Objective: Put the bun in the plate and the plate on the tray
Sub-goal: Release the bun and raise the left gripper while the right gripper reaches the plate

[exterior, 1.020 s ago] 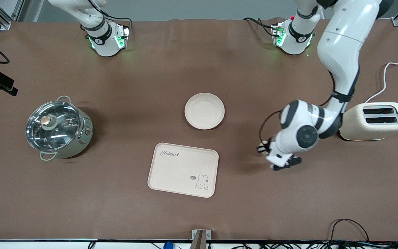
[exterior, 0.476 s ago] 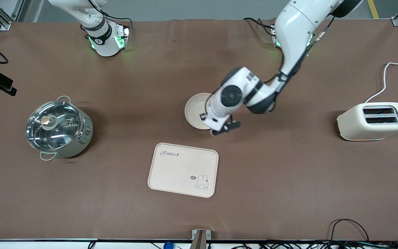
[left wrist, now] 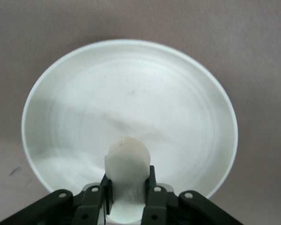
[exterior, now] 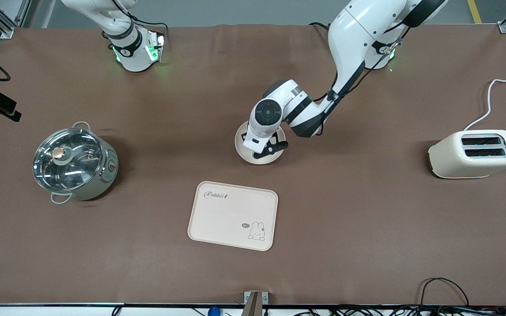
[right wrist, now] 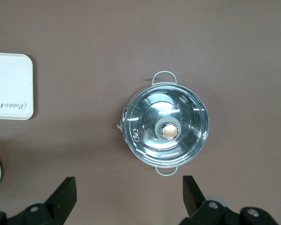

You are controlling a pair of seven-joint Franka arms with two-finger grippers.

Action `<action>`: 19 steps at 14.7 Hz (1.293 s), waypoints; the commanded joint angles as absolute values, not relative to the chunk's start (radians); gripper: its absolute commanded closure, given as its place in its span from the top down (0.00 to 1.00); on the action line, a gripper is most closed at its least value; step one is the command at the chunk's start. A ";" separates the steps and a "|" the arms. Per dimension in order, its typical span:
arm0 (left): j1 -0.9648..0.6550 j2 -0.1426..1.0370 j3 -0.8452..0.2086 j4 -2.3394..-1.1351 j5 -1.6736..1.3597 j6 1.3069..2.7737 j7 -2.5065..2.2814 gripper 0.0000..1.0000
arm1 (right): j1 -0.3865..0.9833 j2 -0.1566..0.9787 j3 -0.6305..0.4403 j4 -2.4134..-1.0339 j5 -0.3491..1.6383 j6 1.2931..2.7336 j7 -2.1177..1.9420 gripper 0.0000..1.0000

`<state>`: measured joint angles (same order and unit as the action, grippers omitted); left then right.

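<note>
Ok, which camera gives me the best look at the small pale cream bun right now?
The left wrist view: the small pale cream bun sits pinched in the left hand, over the round cream-white plate. In the front view the arm's wrist hides it. The right wrist view shows only the plate's edge, no bun.

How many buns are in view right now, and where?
1. The bun is clamped in the left end effector over the plate. None shows on the tray; the lidded pot could hide more.
</note>
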<state>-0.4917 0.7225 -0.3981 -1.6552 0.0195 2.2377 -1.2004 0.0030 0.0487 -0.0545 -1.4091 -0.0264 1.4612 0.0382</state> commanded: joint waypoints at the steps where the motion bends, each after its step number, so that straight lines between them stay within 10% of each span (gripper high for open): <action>1: -0.491 0.735 -0.399 -1.648 0.045 2.258 -1.230 0.56 | -0.003 0.048 -0.049 -1.408 -0.037 1.454 0.055 1.00; 3: -0.491 0.735 -0.399 -1.644 0.044 2.258 -1.232 1.00 | -0.003 0.048 -0.049 -1.410 -0.037 1.457 0.052 1.00; 15: -0.255 0.463 -0.385 -1.453 0.149 1.978 -1.103 1.00 | 0.164 0.285 -0.043 -1.480 0.220 1.442 0.046 1.00; 19: -0.120 0.396 -0.385 -1.411 0.153 1.872 -0.950 1.00 | 0.231 0.350 -0.043 -1.662 0.373 1.705 0.055 1.00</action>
<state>-0.1642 0.4225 -0.3824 -1.4299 0.1341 1.9289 -0.9958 0.1822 0.3576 -0.0364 -1.5598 0.3317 1.5913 0.0423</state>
